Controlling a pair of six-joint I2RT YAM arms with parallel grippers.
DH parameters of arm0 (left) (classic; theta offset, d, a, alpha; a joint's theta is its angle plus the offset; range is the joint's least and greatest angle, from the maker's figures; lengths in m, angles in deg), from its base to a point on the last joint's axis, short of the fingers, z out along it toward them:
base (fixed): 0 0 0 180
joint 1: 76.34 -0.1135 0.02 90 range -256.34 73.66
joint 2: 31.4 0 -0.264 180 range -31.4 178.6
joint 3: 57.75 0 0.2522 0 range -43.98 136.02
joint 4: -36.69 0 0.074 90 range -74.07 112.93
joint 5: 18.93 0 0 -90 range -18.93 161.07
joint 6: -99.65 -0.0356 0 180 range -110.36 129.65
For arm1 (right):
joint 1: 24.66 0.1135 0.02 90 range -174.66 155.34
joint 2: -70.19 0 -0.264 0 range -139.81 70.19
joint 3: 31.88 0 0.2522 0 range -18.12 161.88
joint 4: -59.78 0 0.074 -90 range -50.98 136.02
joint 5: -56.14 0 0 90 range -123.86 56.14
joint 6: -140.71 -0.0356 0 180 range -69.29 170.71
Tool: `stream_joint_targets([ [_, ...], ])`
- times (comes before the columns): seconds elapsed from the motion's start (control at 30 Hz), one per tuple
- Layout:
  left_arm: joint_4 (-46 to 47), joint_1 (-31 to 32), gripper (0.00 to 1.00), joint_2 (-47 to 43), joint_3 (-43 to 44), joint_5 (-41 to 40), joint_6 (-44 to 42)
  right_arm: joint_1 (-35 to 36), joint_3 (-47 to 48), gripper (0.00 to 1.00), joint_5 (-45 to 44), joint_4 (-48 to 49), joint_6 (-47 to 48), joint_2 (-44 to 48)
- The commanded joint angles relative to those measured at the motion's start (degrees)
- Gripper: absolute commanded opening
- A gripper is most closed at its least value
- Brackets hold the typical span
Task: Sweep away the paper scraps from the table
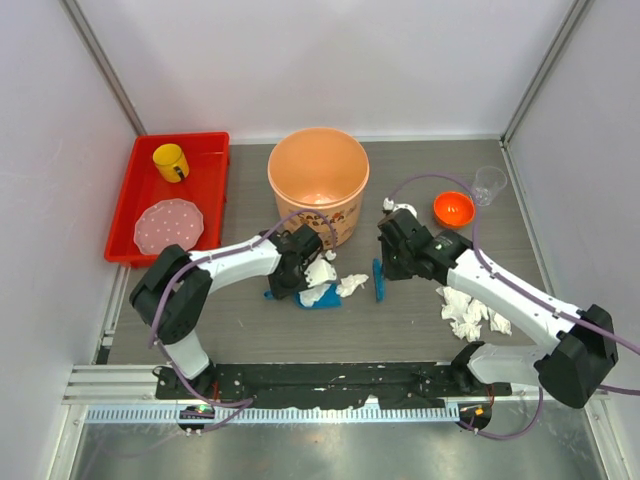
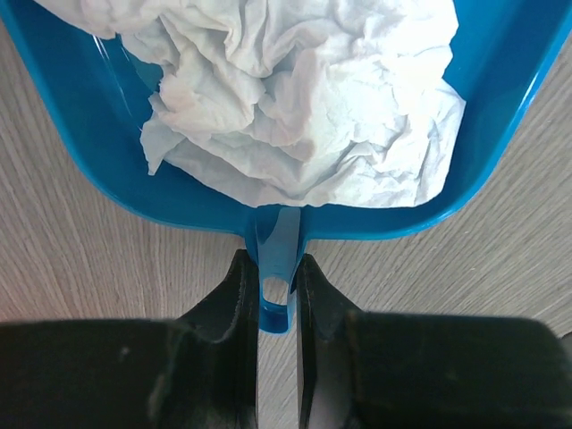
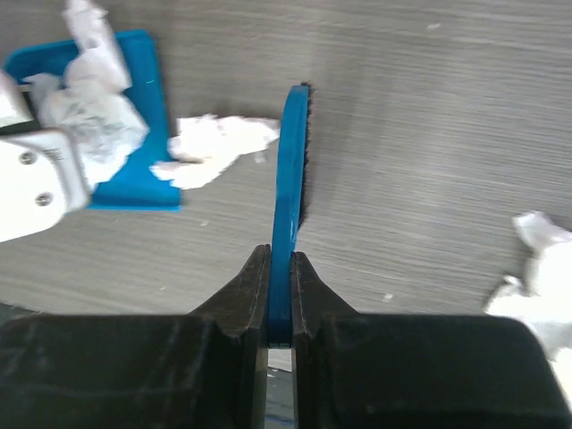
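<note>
My left gripper (image 2: 273,290) is shut on the handle of a blue dustpan (image 2: 116,161) that lies on the table (image 1: 420,320) and holds crumpled white paper scraps (image 2: 295,98). In the top view the dustpan (image 1: 322,299) sits in front of the orange bucket (image 1: 318,180). My right gripper (image 3: 281,268) is shut on a blue brush (image 3: 290,170), held on edge with dark bristles to the right; it shows in the top view (image 1: 378,280) too. One scrap (image 3: 219,143) lies between brush and dustpan (image 3: 134,116). A pile of scraps (image 1: 470,312) lies right, under my right arm.
A red tray (image 1: 140,180) at the back left holds a yellow cup (image 1: 170,162) and a pink speckled plate (image 1: 168,225). A small orange bowl (image 1: 453,209) and a clear cup (image 1: 489,184) stand at the back right. White walls surround the table.
</note>
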Motion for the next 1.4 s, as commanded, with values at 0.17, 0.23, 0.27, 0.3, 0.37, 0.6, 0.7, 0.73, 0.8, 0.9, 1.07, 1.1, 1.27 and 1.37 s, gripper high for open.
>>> stream_joint_targets([
  [0.17, -1.0, 1.2, 0.0, -0.5, 2.0, 5.5, 0.3, 8.3, 0.0, 0.01, 14.3, 20.7, -4.3, -2.0],
  [0.23, -0.8, 0.8, 0.0, -1.1, 1.8, 7.3, 0.2, 8.8, 1.1, 0.01, 14.2, 21.3, -4.4, -1.0],
  [0.27, -0.7, 0.8, 0.0, -1.4, 1.8, 7.6, 0.3, 9.0, 1.3, 0.01, 13.4, 20.9, -4.5, -0.4],
  [0.3, -0.4, 0.7, 0.0, -1.6, 1.7, 8.2, 0.2, 9.1, 1.5, 0.01, 12.9, 20.5, -4.5, 0.0],
  [0.37, 0.2, 0.0, 0.0, -2.1, 1.1, 9.1, 0.2, 9.2, 1.7, 0.01, 9.6, 19.3, -4.3, 1.3],
  [0.6, 4.4, -4.3, 0.0, -9.1, -1.8, 12.0, 0.4, 9.2, 8.5, 0.01, -5.4, 3.2, -2.7, 5.8],
  [0.7, 4.7, -4.6, 0.0, -12.6, -4.1, 15.6, -0.9, 9.2, 12.2, 0.01, -11.9, -2.9, -1.4, 8.0],
  [0.73, 4.6, -4.6, 0.0, -13.5, -4.5, 17.3, -1.0, 9.2, 13.1, 0.01, -13.3, -4.1, -1.2, 8.4],
  [0.8, 3.2, -4.6, 0.0, -15.0, -4.8, 19.0, -1.8, 9.2, 15.3, 0.01, -17.6, -7.0, -0.6, 9.8],
  [0.9, 0.4, -4.6, 0.0, -19.3, -4.7, 21.4, -2.6, 9.1, 16.9, 0.01, -20.5, -9.3, 0.1, 11.1],
  [1.07, -6.0, -4.6, 0.0, -26.9, -2.4, 22.9, -2.3, 9.1, 17.4, 0.01, -23.2, -9.9, 0.8, 12.4],
  [1.1, -7.5, -4.6, 0.0, -27.8, -0.5, 23.1, -2.1, 9.0, 17.3, 0.01, -23.6, -10.1, 1.0, 12.6],
  [1.27, -16.0, -4.6, 0.0, -30.8, 7.1, 20.3, 1.5, 8.9, 17.2, 0.01, -23.8, -10.2, 1.5, 11.8],
  [1.37, -20.2, -4.6, 0.0, -31.1, 13.1, 18.3, 4.8, 8.9, 17.0, 0.01, -23.8, -9.9, 1.9, 11.4],
])
